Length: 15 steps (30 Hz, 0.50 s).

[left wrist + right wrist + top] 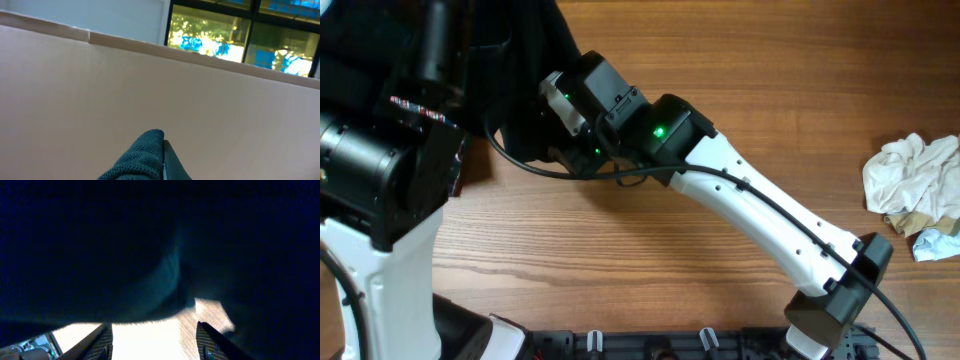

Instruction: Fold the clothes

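A dark knit garment hangs at the top left of the overhead view. My left gripper is raised high and faces a wall and a window. It is shut on a fold of the dark garment. My right gripper is open, its two fingers apart over bright table, right at the garment's lower edge, which fills the view above them. In the overhead view the right gripper reaches into the hanging cloth from the right.
A crumpled pile of white clothes lies at the right edge of the wooden table, with a light blue piece beside it. The left arm's black body fills the left side.
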{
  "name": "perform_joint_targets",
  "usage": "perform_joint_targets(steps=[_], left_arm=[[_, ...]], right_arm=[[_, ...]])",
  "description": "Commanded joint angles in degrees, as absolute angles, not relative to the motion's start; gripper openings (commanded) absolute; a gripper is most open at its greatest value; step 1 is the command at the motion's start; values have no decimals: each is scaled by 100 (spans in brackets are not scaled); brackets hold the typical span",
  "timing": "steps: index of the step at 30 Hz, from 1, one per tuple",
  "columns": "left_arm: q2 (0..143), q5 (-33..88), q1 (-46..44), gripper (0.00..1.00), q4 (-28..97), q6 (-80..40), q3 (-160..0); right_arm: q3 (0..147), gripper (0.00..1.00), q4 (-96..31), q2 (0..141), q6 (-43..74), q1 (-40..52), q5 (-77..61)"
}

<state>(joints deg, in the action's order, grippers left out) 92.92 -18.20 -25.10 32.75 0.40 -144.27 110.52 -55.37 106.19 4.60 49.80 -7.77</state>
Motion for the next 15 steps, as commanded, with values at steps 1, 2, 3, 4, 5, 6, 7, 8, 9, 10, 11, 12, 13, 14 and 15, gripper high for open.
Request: perform_joint_targets(steps=[1,2,3,4,5,6,7,8,9,10,11,12,13,14,15], left_arm=[[9100,-1962,-2491,4,3148,283,-14558],[9094,-1962,-2491,4,3151,283,-14558],[9094,-1966,-2491,4,3151,283,-14558],[9094,-1966,-2491,4,3151,283,-14558],[9096,-1966,-2491,4,3151,283,-14558],[9096,-1966,-2491,4,3151,283,-14558],[9096,-1966,-2491,4,3151,283,-14558],[9096,-1966,-2491,4,3151,283,-14558],[9096,-1984,-2491,4,3151,283,-14558],[9096,-2008,-2491,4,3166,285,-14558],[9096,-2005,-2491,4,3183,283,-14558],[9096,-2008,-2491,4,3194,283,-14558],[9096,-2008,-2491,4,3199,285,-14558],[9096,-2005,-2491,4,3199,283,-14558],[9096,-2005,-2491,4,3199,283,-14558]], right_arm=[[10940,54,-5472,10641,593,5009,-449],[10940,54,-5446,10641,545,5009,-449],[10940,54,-5411,10641,482,5011,-499],[10940,54,-5378,10641,449,5015,-515],[10940,54,-5358,10641,449,5015,-515],[10940,54,-5339,10641,443,5015,-513],[10940,55,-5319,10641,397,5015,-515],[10940,56,-5301,10641,307,5015,-515],[10940,60,-5288,10641,228,5015,-513],[10940,66,-5266,10641,58,5015,-515],[10938,69,-5262,10641,-14,5015,-513],[10938,71,-5253,10641,-95,5013,-515],[10938,72,-5242,10641,-200,5013,-513],[10936,72,-5236,10641,-331,5013,-513],[10938,72,-5231,10641,-471,5013,-513]])
